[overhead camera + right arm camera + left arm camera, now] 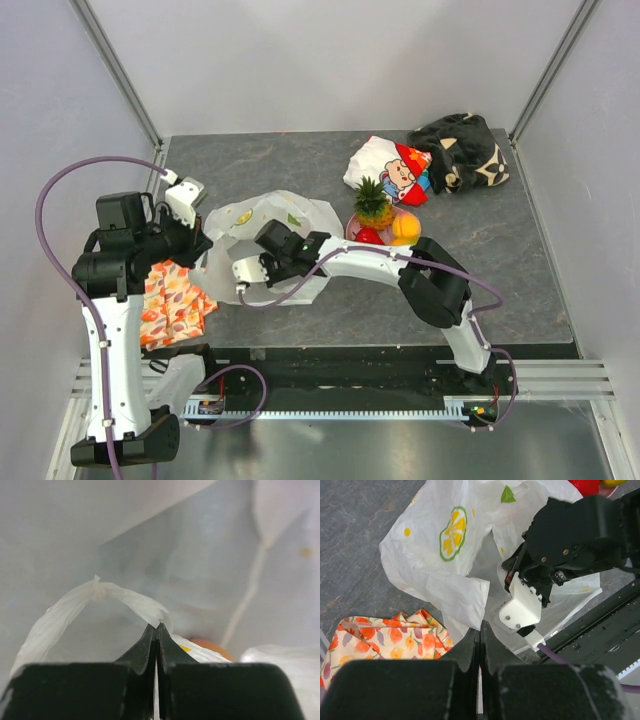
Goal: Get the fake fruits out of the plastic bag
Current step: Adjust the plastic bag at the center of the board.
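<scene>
Crinkly translucent white plastic bag (268, 222) with fruit prints, left of grey counter (300, 165) centre, long axis 9-to-3 o'clock, left pincer (479, 630) clenched on its 9 o'clock edge, right pincer (157, 626) pinching its handle loop, small plastic fake fruits (385, 228) at 3 o'clock, pineapple (374, 205) crown toward 12, bare counter at 12 o'clock.

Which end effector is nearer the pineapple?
Right. Right end effector is in the plastic bag, left of the pineapple; left end effector is at the bag's farther edge.

Top: overhead, whole table (300, 160); left wrist: near, down onto plastic bag (427, 577); right wrist: close-up of same bag.
</scene>
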You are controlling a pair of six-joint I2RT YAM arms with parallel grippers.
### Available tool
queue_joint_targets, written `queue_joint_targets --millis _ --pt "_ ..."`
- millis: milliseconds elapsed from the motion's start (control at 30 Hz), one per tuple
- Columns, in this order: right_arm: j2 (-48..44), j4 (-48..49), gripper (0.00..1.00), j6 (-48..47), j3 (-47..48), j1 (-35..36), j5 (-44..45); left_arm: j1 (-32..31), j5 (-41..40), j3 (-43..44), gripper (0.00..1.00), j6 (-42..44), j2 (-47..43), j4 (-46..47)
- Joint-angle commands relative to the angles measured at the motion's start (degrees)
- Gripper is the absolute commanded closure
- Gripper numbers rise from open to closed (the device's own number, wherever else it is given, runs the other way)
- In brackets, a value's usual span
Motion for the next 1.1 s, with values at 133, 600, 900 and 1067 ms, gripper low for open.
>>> queue_joint_targets --millis 133,600,900,1067 --pt "-7.66 1.48 1.0 8.39 13.8 -5.3 -3.83 -0.04 -4.08 6.11 0.98 -3.33 0.72 7.01" --pt "-16.0 3.86 0.99 18.26 14.89 -11.55 -8.94 -0.13 -7.17 18.35 0.98 0.96 2.75 3.7" --pt "-24.09 2.72 0.96 19.57 -13.77 -11.29 -7.8 -0.04 -2.77 -5.82 0.99 1.86 -7.0 -0.19" --pt "-28.48 -0.36 0.42 20.45 -12.3 -11.29 -7.45 -0.13 -0.66 -6.71 0.98 0.62 -5.87 -0.19"
